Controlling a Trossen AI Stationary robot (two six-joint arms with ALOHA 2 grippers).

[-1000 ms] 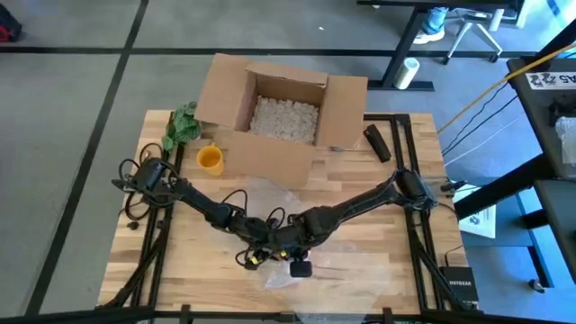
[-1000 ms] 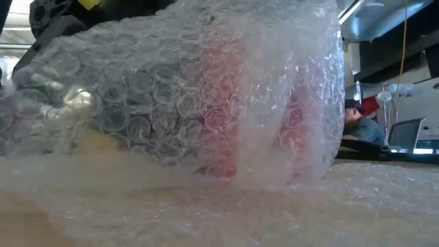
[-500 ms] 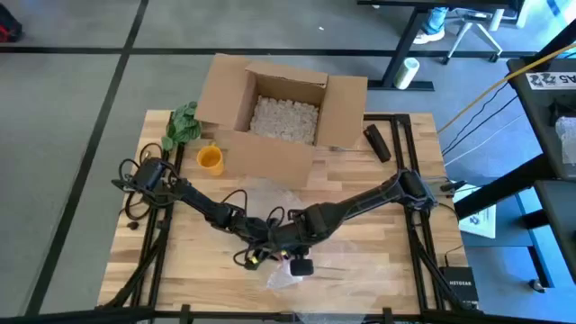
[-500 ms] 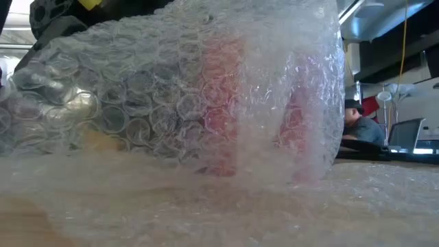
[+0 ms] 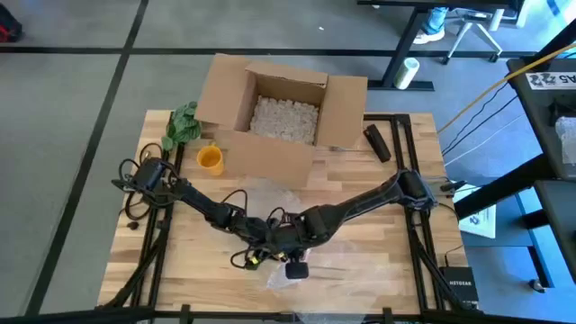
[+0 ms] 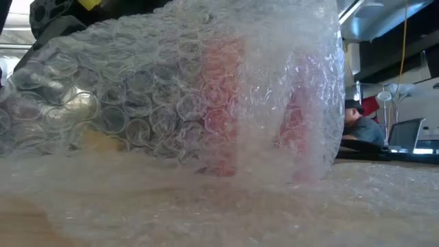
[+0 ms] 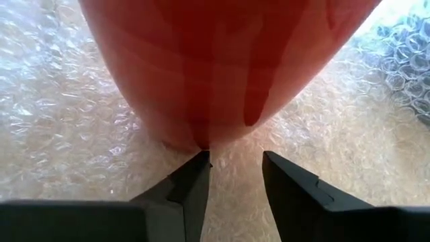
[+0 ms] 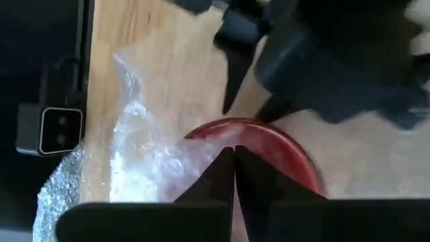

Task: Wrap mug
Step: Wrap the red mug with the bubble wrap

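Observation:
A red mug (image 7: 222, 67) lies on a sheet of bubble wrap (image 5: 315, 270) near the table's front middle. In the low view the mug (image 6: 219, 116) shows red through wrap (image 6: 171, 82) draped over it. My left gripper (image 7: 235, 168) is open just short of the mug's rounded wall, one fingertip (image 7: 201, 158) right at it; whether it touches I cannot tell. My right gripper (image 8: 234, 158) is shut at the mug's rim (image 8: 269, 138), where the wrap comes over it. Both grippers meet over the mug (image 5: 279, 247). My right gripper pinches the bubble wrap (image 8: 195, 151) between its two shut fingers, right at the mug's rim. One layer or several, I cannot tell. The fingers come from above, slanting down. The wrap drapes slack over the mug, and the rest lies on the table.
An open cardboard box (image 5: 279, 117) filled with packing peanuts stands at the far middle. A yellow cup (image 5: 210, 159) and a green item (image 5: 183, 124) sit left of it, a black object (image 5: 376, 142) to its right. A person (image 6: 363, 127) sits beyond the table.
The bubble wrap draped over the mug has shifted a little and its folds have settled. Both arms have stayed close together over the mug.

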